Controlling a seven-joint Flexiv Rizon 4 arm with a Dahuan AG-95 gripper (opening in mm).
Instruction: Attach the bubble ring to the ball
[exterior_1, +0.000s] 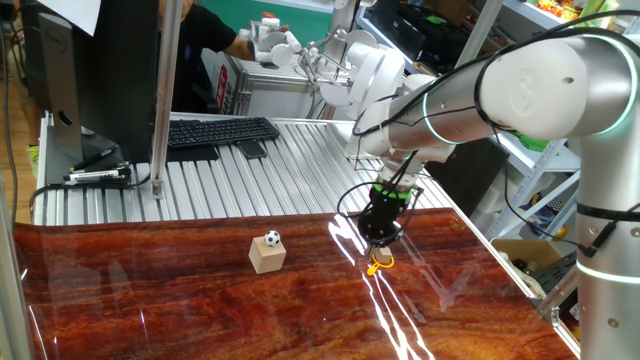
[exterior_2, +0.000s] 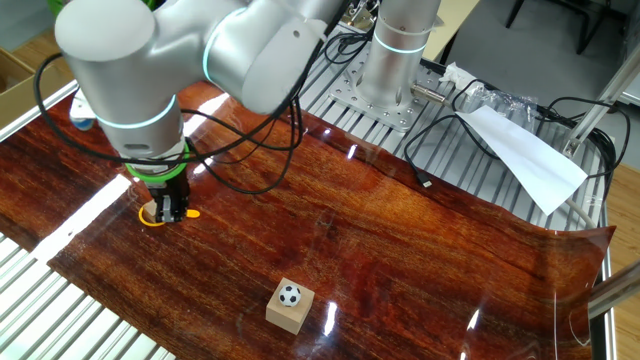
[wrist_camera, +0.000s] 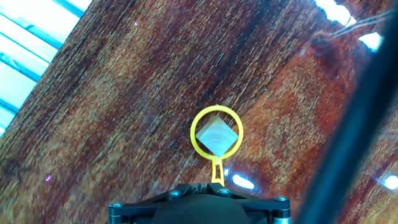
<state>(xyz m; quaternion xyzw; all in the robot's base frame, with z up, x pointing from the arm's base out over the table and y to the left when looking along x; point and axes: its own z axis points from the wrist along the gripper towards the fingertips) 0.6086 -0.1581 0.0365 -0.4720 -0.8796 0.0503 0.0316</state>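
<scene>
My gripper (exterior_1: 381, 238) is shut on the short stem of the yellow-orange bubble ring (exterior_1: 381, 265) and holds it low over the red-brown table top at the right. In the hand view the ring (wrist_camera: 217, 169) hangs just ahead of the gripper (wrist_camera: 216, 186), and a pale tan cube (wrist_camera: 216, 138) shows through its loop. The other fixed view shows the gripper (exterior_2: 170, 210) and the ring (exterior_2: 150, 219) at the left. The black-and-white ball (exterior_1: 272, 238) sits on another tan wooden cube (exterior_1: 267, 257), well to the left of the gripper; it also shows in the other fixed view (exterior_2: 289, 295).
A black keyboard (exterior_1: 220, 130) and a monitor stand lie on the slatted metal table (exterior_1: 300, 160) behind the wooden sheet. A white paper (exterior_2: 525, 150) and cables (exterior_2: 440, 150) lie near the arm's base. A person works at the back.
</scene>
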